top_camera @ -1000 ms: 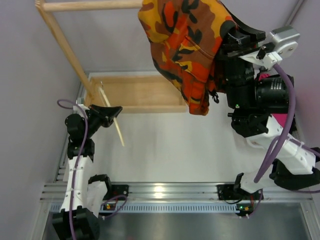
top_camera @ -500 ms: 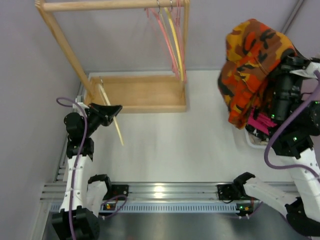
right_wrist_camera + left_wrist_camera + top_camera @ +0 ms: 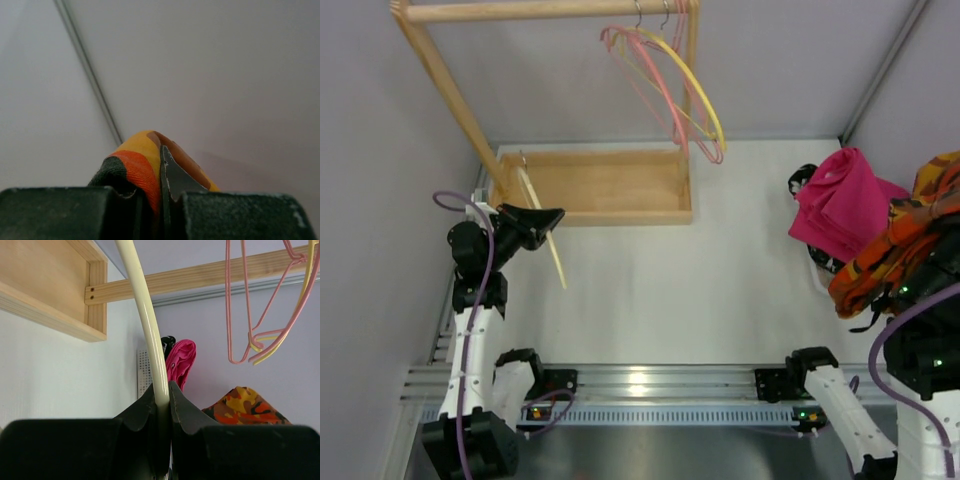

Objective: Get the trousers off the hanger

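Trousers off the hanger, bunched at the counter's far right beside the magenta cloth, a fold clenched in the right jaws; left jaws clamped on the hanger by the wooden rack.

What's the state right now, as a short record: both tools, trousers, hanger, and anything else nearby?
left tool: shut on the hanger
hanger: cream, bare of cloth, angled up out of the tool
right tool: shut on a fold of the trousers
trousers: clear of the hanger, bunched at the far right by the right arm
pink cloth: folded, next to the trousers
rack: pink and yellow hangers hang from its bar
task: trousers and hanger apart, one in each tool
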